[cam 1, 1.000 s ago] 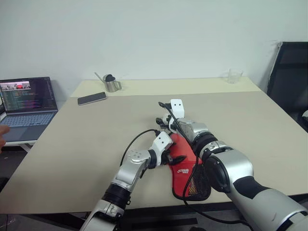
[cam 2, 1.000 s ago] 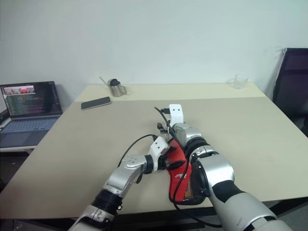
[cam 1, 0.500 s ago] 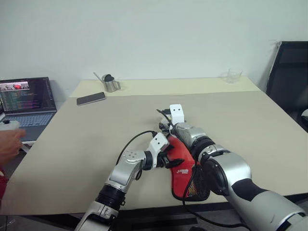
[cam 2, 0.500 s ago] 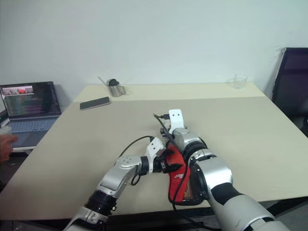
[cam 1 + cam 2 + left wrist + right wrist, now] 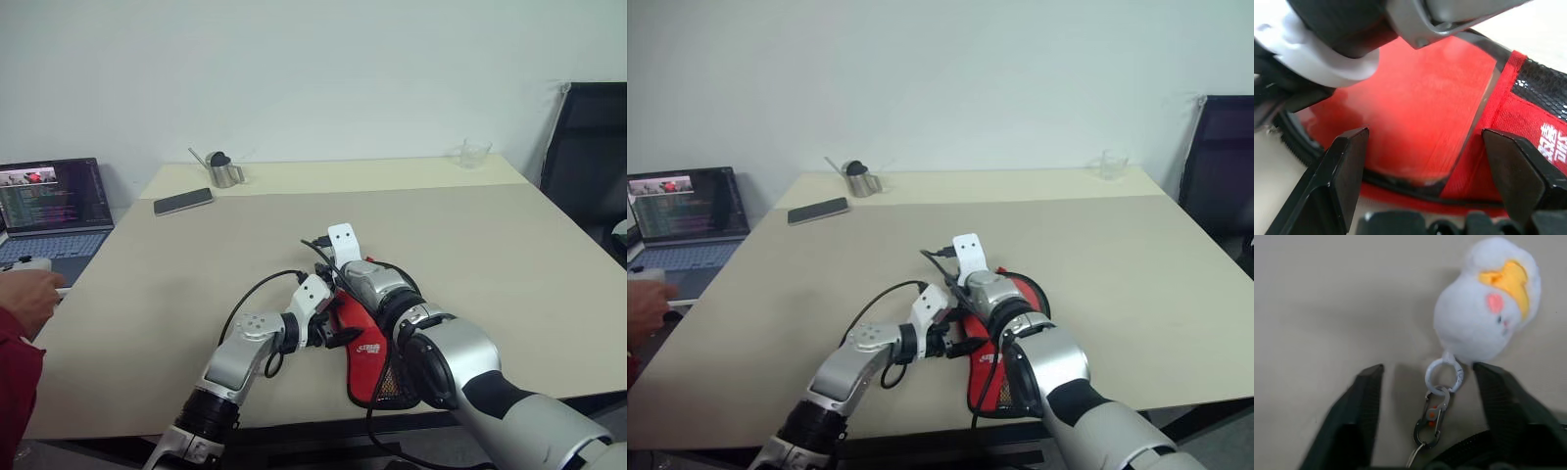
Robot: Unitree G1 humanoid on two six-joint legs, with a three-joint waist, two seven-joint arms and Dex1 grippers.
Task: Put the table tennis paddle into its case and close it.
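The red case point(image 5: 364, 345) lies flat near the table's front edge, mesh pocket point(image 5: 394, 384) and white logo toward me. My left gripper point(image 5: 1424, 134) stands open at the case's left side, its fingers point(image 5: 1347, 169) straddling a smooth red face with a dark rim; whether that is the paddle I cannot tell. My right gripper point(image 5: 1428, 369) hovers low over the case's far end, open. Between its fingers point(image 5: 1359, 416) lie a metal clip point(image 5: 1431, 421) and a white ring, hooked to the zipper and to a white plush chick point(image 5: 1484, 308) resting on the table.
At the table's far left stand a metal cup point(image 5: 227, 171) and a dark phone point(image 5: 183, 201). A glass point(image 5: 476, 154) sits at the far right. An open laptop point(image 5: 54, 201) and a person's hand point(image 5: 29, 294) are off the left edge, a black chair point(image 5: 588, 157) at the right.
My right hand has sunk toward the table and shifted left over the case's far end. The left arm has shifted slightly left. A person's hand and red sleeve have come in at the left.
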